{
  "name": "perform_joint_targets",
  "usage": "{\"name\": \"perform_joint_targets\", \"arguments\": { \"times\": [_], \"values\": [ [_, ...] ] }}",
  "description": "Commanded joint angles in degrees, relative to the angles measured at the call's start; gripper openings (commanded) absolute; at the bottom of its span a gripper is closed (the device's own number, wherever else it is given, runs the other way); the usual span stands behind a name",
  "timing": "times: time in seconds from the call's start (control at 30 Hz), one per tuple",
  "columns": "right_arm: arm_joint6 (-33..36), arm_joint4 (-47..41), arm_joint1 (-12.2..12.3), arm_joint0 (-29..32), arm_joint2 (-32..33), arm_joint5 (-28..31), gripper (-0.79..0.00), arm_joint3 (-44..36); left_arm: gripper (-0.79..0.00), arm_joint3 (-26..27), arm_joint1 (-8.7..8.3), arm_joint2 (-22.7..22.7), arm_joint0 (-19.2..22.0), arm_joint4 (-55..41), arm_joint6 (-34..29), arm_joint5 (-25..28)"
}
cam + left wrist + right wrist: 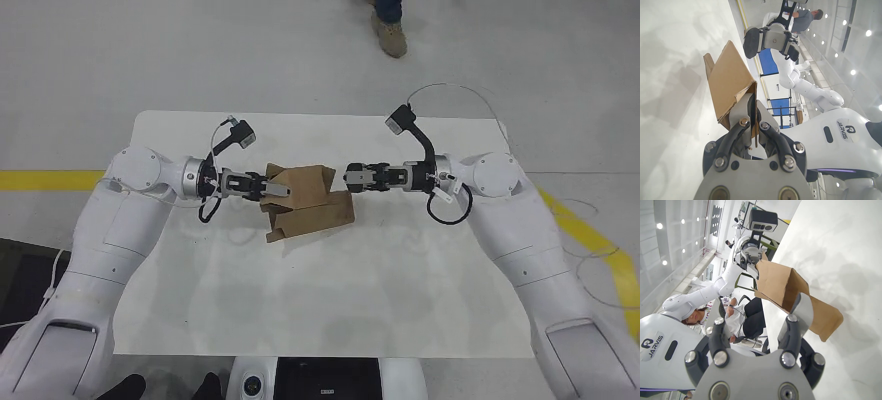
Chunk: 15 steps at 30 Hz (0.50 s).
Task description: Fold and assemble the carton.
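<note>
Top view shows the carton (310, 203) half-opened at the far middle of the worktop (330, 300), its long axis running along the far edge, between both arms. The left tool (268, 186) is clamped on a cardboard panel at the carton's left end. The right tool (350, 177) gapes wide and holds nothing, one finger at the carton's open right end. That side likely gets folded next.
</note>
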State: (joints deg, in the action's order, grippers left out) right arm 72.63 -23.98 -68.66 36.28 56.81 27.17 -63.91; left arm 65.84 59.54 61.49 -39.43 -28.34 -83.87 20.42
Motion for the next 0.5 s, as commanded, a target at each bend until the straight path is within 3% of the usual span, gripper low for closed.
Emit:
{"name": "perform_joint_targets", "arguments": {
  "times": [0.0, 0.47],
  "values": [
    [0.5, -0.9, -0.4, -0.8, -1.1, 0.8, -0.483, 1.3, -0.785, 0.2, -0.02, 0.0, -0.1, -0.5, -0.1, -0.1],
    [0.7, -1.2, -2.3, -3.3, -5.3, 2.0, -0.523, 5.7, -0.785, 1.6, 0.08, 0.0, -0.4, -3.7, -1.1, -1.2]
  ]
}}
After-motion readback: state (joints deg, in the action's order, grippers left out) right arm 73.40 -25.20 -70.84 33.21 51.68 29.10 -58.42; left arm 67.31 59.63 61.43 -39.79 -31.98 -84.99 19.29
